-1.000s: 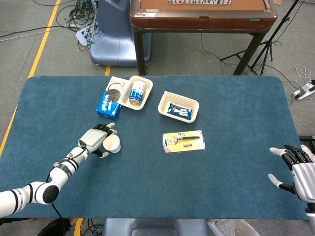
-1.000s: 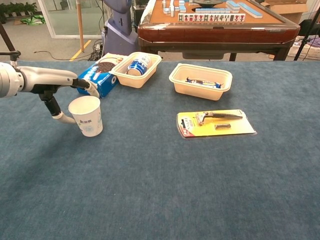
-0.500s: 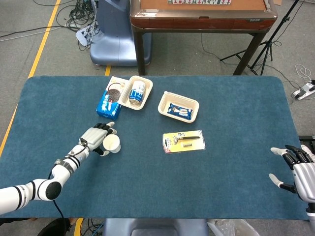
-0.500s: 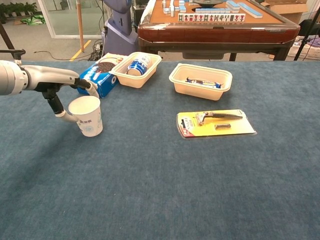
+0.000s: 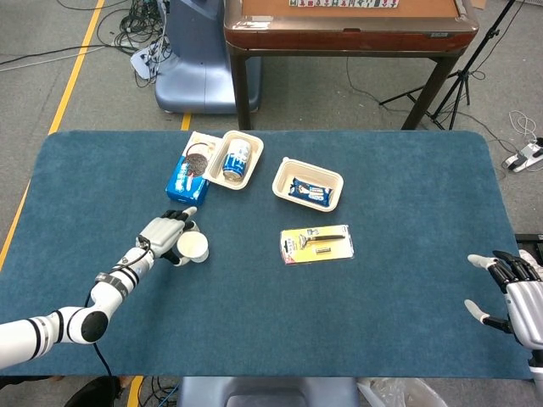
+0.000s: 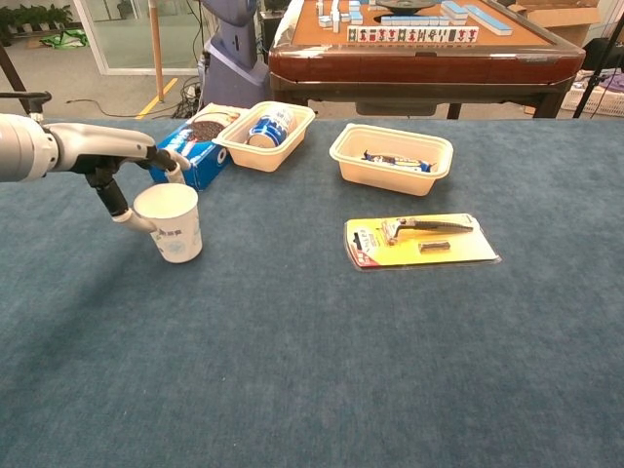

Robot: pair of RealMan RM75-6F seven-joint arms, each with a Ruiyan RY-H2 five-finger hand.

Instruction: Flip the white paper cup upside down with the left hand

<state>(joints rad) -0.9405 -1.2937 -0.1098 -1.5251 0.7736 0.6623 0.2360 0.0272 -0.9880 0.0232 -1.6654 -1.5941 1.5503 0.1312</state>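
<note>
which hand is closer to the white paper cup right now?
Left. The left hand is right at the white paper cup, fingers around its left side. The right hand hovers at the table's far right edge, well beyond the razor pack.

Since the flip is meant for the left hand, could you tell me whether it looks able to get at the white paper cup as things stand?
Probably yes. The left hand is already at the white paper cup, its fingers curved around the upright cup's side, with nothing between them; whether the grip is firm cannot be told.

Grey floor (image 5: 68, 85), yellow floor line (image 5: 72, 76), wooden mahjong table (image 5: 348, 30), loose cables (image 5: 127, 30)
</note>
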